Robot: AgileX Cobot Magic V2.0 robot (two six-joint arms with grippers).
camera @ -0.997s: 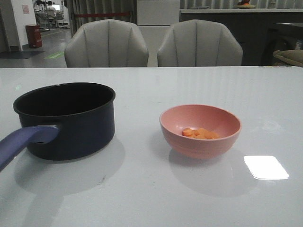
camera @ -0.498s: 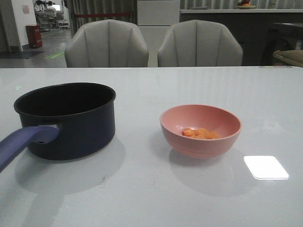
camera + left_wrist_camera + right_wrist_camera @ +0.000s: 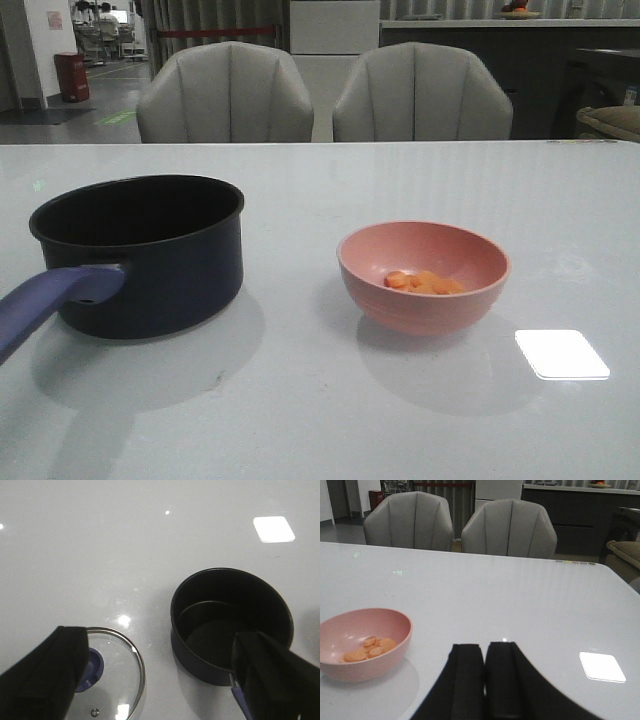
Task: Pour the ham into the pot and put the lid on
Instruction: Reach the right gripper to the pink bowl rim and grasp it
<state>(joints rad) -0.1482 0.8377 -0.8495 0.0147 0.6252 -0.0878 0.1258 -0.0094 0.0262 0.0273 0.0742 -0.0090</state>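
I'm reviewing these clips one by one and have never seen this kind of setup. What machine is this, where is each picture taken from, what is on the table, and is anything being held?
This is a two-armed robot, each arm ending in a two-fingered gripper. One camera looks forward over the table; the other two sit on the wrists, so the black shapes at their lower edge are the robot's own fingers.

On the white table stand a dark navy pot with a long purple-blue handle, and a pink bowl holding the ham, a few orange pieces. The left wrist view looks down on the empty pot and shows the glass lid with its blue knob lying flat beside it.

The left gripper is open, its fingers spread above the lid and pot. The right gripper is shut, with nothing between its fingers. Nothing is held.
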